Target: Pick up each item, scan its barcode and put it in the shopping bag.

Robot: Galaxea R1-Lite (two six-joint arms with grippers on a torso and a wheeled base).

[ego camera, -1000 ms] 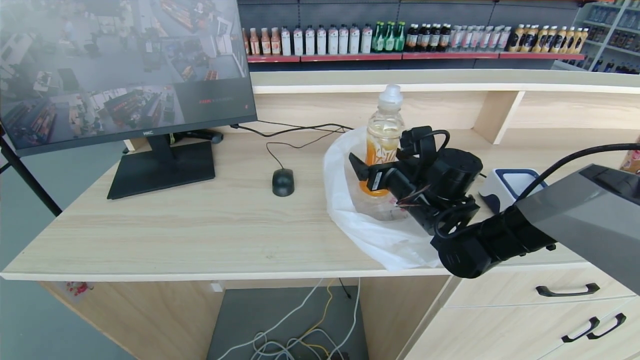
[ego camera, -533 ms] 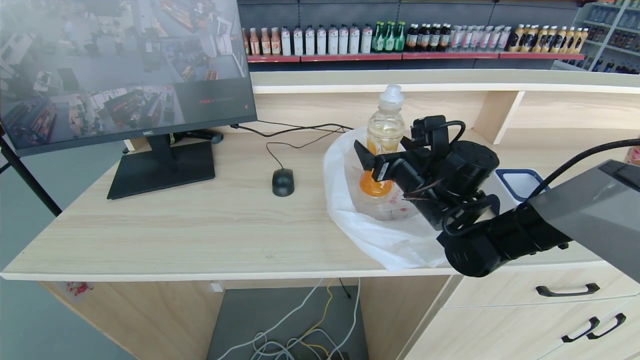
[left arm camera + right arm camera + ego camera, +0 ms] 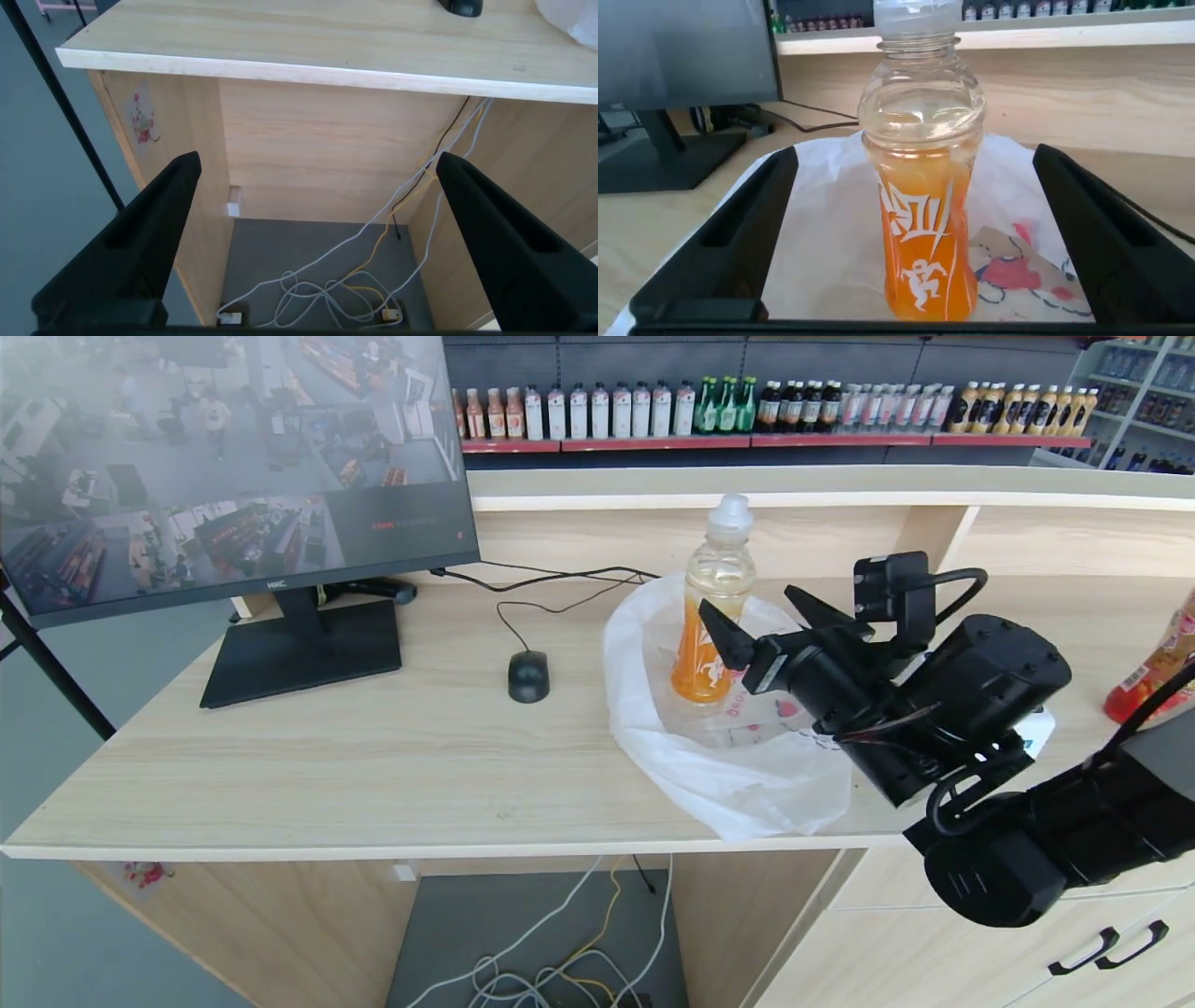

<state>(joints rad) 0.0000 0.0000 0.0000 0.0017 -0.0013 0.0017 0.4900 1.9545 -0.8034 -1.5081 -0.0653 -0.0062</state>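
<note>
- Bottle (image 3: 714, 607) is being seen upright inside the white bag (image 3: 738, 784) on the counter (image 3: 373, 747) in the head view. The right gripper (image 3: 752, 607) is being held just beside it, fingers apart and off it.
- In the left wrist view, the left gripper (image 3: 318, 163) is being held low before the counter's edge, fingers spread wide around nothing.
- In the right wrist view, the bottle (image 3: 920, 187) is being framed between the spread fingers, untouched. A straight pull-back is being called for, so nothing is tipped, before the red bottle (image 3: 1153, 663) at the counter's right end is fetched.
</note>
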